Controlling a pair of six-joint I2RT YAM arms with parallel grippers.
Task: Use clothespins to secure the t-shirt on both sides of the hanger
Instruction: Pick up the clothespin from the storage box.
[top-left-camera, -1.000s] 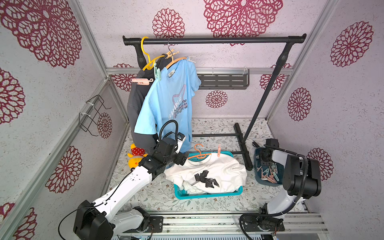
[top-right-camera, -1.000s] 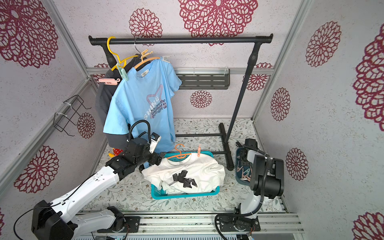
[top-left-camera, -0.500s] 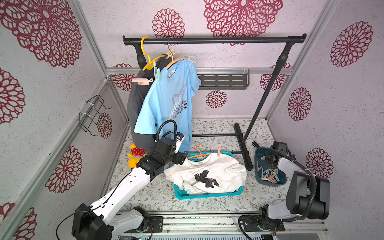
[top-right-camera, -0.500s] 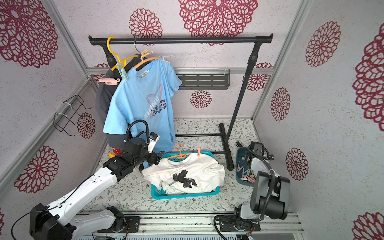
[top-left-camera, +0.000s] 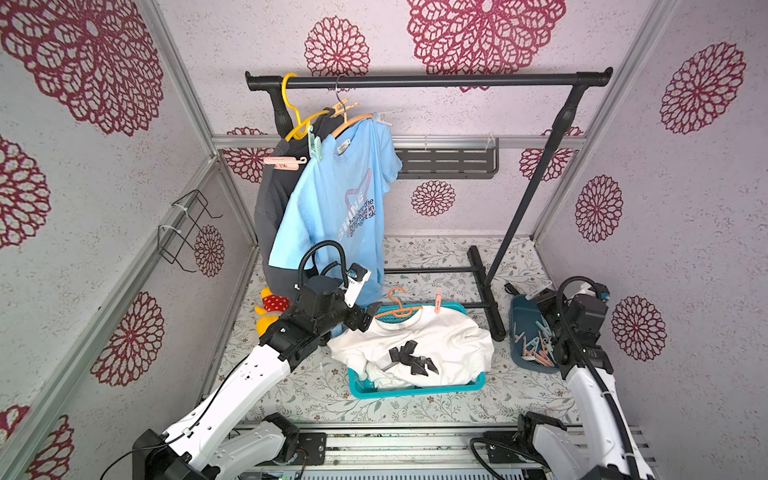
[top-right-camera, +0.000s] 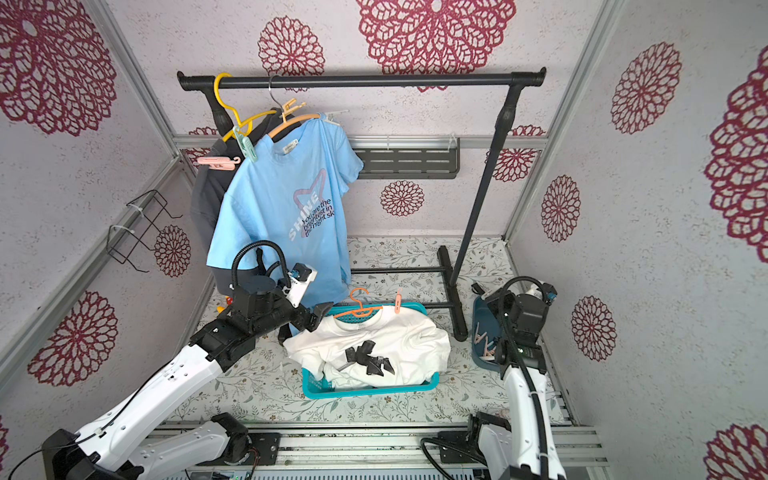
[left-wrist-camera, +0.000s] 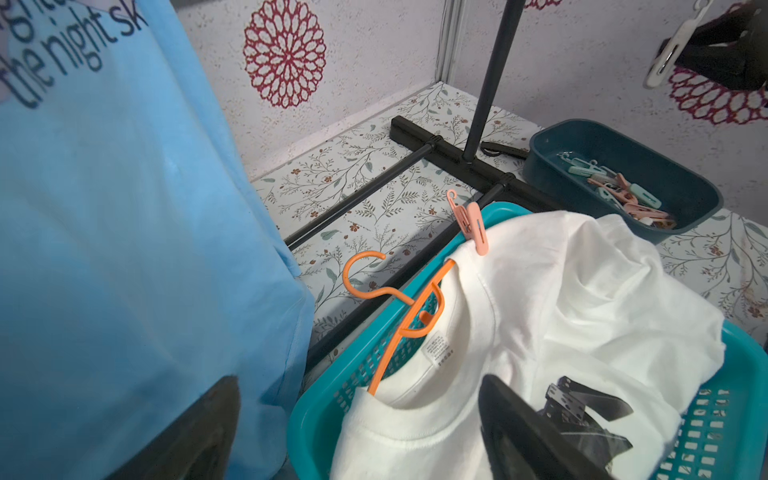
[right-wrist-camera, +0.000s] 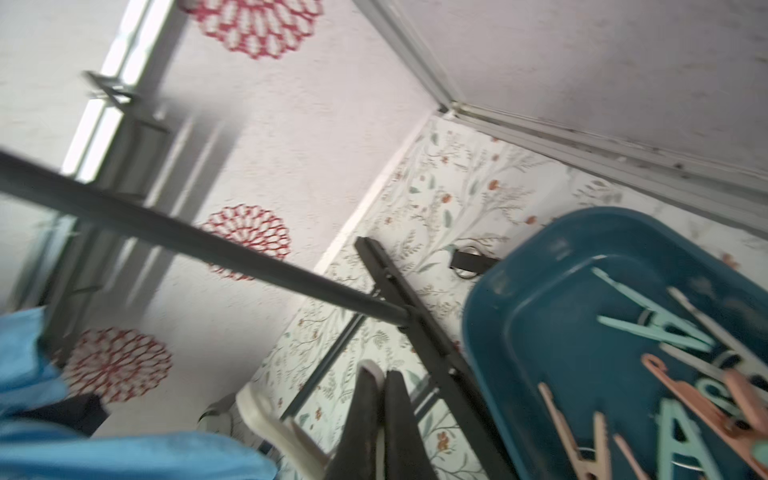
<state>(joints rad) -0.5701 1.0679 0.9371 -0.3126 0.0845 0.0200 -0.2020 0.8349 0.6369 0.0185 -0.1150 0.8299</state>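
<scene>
Right pincer (right-wrist-camera: 380, 376) pinches a whitish clothespin (right-wrist-camera: 266, 415); left pincer (left-wrist-camera: 359, 380), spread, hovers beside the orange hanger (left-wrist-camera: 411, 305).

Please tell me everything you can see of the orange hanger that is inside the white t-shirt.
The orange hanger is thin and looks like plastic, with a round open hook. It lies tilted inside the neck of the white t-shirt, which is heaped in the teal basket. Its hook sticks out past the basket's rim. The inner parts of both arms show bare at the collar; the outer ends are hidden under cloth. A peach clothespin grips the shirt's shoulder on one side; no pin shows on the other.
</scene>
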